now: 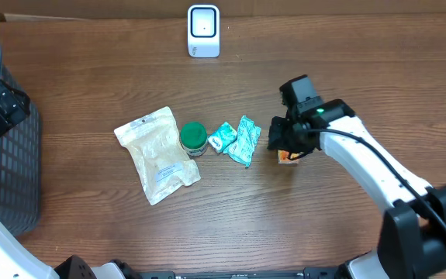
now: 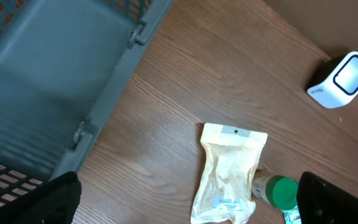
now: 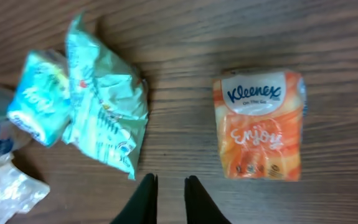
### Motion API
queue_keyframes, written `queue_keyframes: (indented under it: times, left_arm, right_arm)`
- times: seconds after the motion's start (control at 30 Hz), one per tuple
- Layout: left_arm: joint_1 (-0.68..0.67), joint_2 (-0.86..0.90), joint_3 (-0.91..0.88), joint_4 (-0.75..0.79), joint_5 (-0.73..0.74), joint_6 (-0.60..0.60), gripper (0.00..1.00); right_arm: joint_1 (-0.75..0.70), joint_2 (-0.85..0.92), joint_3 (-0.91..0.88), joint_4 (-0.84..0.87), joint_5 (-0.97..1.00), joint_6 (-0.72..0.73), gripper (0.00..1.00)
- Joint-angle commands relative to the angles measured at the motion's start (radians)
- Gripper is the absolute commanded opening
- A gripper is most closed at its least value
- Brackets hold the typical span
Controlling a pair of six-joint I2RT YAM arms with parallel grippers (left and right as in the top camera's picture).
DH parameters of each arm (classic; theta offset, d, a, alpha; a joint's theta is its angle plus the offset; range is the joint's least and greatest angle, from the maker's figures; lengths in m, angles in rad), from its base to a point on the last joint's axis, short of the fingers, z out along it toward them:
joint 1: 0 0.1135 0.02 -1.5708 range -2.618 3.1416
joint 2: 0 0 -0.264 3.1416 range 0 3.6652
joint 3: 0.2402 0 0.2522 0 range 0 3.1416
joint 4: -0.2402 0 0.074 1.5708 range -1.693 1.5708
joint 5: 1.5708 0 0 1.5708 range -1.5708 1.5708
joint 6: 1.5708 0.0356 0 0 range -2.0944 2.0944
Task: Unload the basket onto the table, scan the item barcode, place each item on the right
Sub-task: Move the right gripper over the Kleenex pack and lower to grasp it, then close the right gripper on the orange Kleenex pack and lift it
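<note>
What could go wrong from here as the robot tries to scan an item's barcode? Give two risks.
1. The right gripper has its jaws nearly together beside the Kleenex pack, not around it, so a lift may come up empty.
2. No barcode shows on the pack's upper face; presented to the scanner this way, it may not read.

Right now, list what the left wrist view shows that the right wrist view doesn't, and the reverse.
Left wrist only: basket, scanner, green jar lid, left gripper wide open. Right wrist only: Kleenex pack lying free, both teal packets whole, right gripper nearly shut. Both: table and, apparently, the pouch, just a corner in the right wrist view.
</note>
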Motion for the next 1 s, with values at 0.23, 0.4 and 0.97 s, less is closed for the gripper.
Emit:
queue_keyframes:
  times: [0.23,0.4,0.97]
  left_arm:
    - [0.003,0.005,0.009,0.002,-0.002,-0.01,0.99]
    - [0.003,0.005,0.009,0.002,-0.002,-0.01,1.0]
    - [0.003,0.005,0.009,0.002,-0.002,-0.01,1.0]
  right_arm:
    - [0.014,0.13,0.005,0.023,0.025,0.026,0.12]
    - [0.013,0.13,0.005,0.019,0.027,0.004,0.13]
    - [0.057,0.13,-0.064,0.064,0.027,-0.046,0.04]
